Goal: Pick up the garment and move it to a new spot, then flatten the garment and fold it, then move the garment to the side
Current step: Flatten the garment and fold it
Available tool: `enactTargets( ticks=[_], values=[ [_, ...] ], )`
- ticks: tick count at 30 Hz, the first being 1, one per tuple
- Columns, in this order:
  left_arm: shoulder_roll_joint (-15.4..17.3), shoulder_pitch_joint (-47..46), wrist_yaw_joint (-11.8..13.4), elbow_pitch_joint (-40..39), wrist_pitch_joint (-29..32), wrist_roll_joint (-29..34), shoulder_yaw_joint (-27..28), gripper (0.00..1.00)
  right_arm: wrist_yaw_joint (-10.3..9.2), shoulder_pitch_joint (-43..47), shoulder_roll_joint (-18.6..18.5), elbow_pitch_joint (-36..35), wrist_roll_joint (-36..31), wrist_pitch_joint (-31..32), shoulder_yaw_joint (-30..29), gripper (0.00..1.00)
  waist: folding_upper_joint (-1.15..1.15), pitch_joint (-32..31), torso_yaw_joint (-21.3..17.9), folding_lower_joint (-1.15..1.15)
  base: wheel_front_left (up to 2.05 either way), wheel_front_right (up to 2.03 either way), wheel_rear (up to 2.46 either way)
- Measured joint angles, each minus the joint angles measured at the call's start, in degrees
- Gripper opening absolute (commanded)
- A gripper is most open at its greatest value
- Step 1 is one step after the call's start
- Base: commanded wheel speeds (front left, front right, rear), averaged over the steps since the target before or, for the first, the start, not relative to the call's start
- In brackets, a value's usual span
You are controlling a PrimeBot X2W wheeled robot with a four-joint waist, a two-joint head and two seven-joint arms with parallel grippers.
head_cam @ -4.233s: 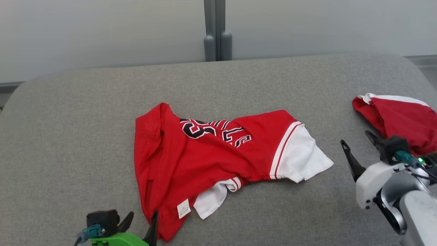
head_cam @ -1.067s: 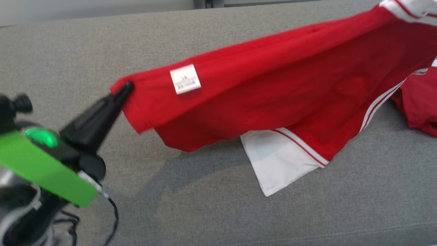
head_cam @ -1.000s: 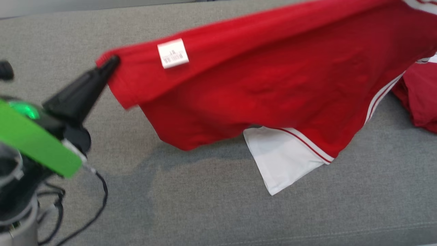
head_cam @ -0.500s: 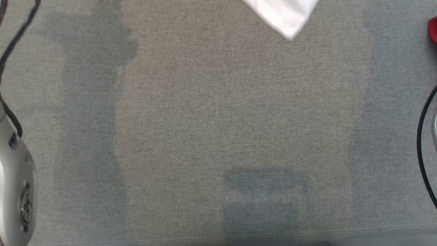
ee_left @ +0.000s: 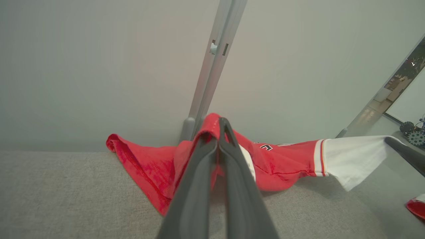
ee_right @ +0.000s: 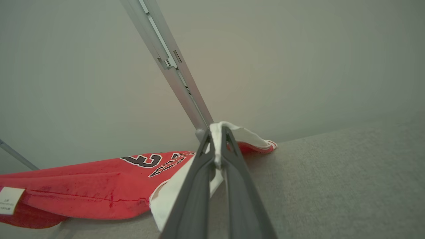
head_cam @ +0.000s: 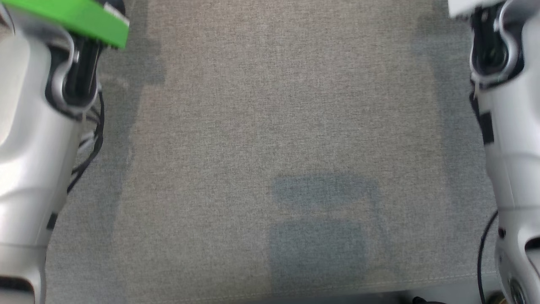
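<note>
Left pincer: the left pincer (ee_left: pixel 223 124) is clenched on a red fold of the garment (ee_left: pixel 285 162), which is pinched right at its tips.
Right pincer: the right pincer (ee_right: pixel 217 131) is clenched on the white sleeve (ee_right: pixel 244 134), with cloth bunched between its tips.
Garment: it is stretched between the two pincers and sags below them. The red body with dark lettering runs from the right pincer toward the left one. A white label (ee_right: pixel 7 200) sits near the left pincer's end. Whether the low folds touch the bench (ee_left: pixel 66 192) I cannot tell.
Edges: the far edge of the bench meets the wall (ee_left: pixel 83 66) just beyond both pincers' tips. A grey post (ee_left: pixel 212 73) rises behind them. The near edge (head_cam: pixel 379 282) runs below and behind the arms.
Open room: a wide bare stretch of bench lies between the left arm (head_cam: pixel 33 126) and the right arm (head_cam: pixel 510 126), behind both pincers. More bare bench lies outside each pincer.
Other cloth: a second red piece (ee_left: pixel 416 207) lies on the bench past the right pincer, well apart from the left.
</note>
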Motion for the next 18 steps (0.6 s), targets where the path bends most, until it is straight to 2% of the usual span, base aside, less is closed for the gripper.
enactTargets(
  ticks=[2,5,7,12,18],
  values=[
    [2.7,5.8,0.0,-2.1,-1.7,-3.3,-2.1,0.00,0.01,7.8,-2.0,-2.7,3.4,-0.1,1.8,0.00,0.00,-0.7,-0.5,0.00,0.00,0.00,0.00],
    [6.6,14.4,0.0,-5.1,-3.0,-4.4,-5.8,0.00,0.01,18.2,-4.5,-7.1,9.0,0.4,2.2,0.00,0.00,-2.2,-0.9,0.00,0.00,0.00,0.00],
    [8.0,18.5,0.0,-7.0,-3.5,-5.8,-6.5,0.00,0.02,23.7,-6.2,-10.3,11.5,0.9,1.6,0.00,0.00,-3.4,-1.0,-0.01,0.00,0.00,0.00],
    [9.2,26.5,0.0,-11.9,-4.0,-8.2,-6.7,0.00,0.03,34.0,-7.9,-16.0,15.9,2.1,-1.3,0.00,0.00,-6.3,-0.9,-0.01,0.00,0.00,0.00],
    [10.0,34.7,0.0,-16.5,-4.1,-8.1,-5.0,0.00,0.04,40.7,-7.9,-19.5,16.9,4.9,-3.0,0.00,0.00,-9.4,-1.0,-0.01,0.00,0.00,0.00]
  ],
)
